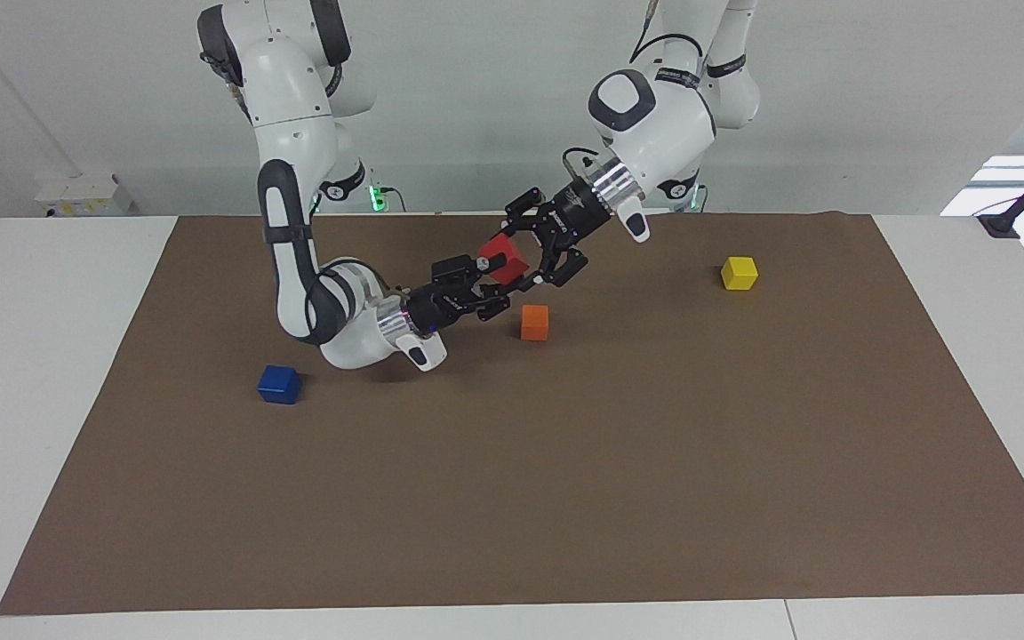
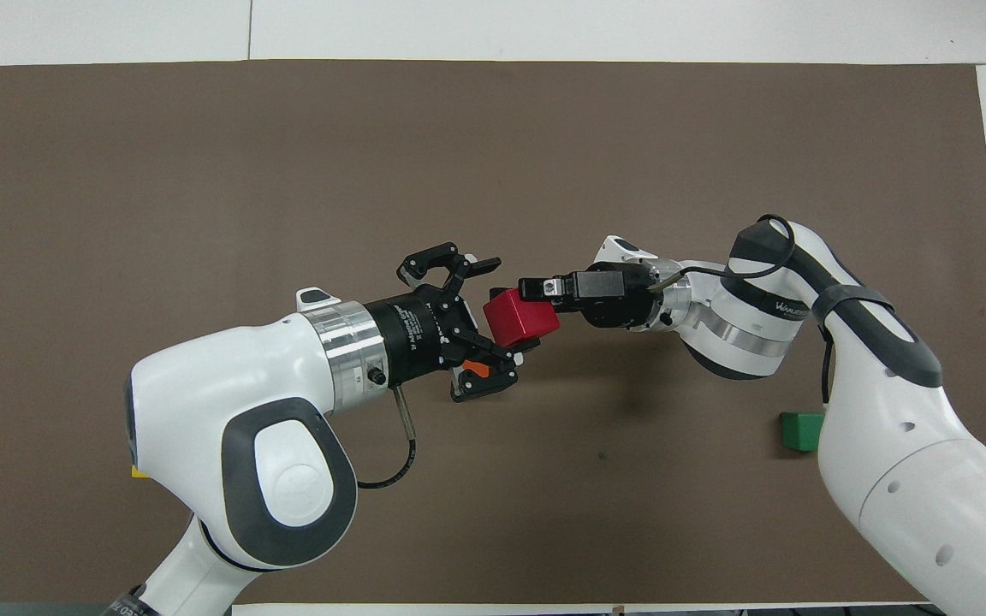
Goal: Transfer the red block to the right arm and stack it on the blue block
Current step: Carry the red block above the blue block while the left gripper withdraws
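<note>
**Red block sat in the right arm's grip, blue block below**

While your right gripper (image 1: 496,268) pinched the red block (image 1: 503,257) up in the air, the left gripper (image 1: 537,244) stood spread just beside it, and the blue block (image 1: 279,384) lay on the mat beneath the right arm's elbow.

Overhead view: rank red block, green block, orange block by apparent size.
1. red block: looks largest, but it is held up in the air and closer to the camera, so not a true comparison.
2. green block: partly covered by the right arm.
3. orange block: only a sliver shows under the left hand.
</note>
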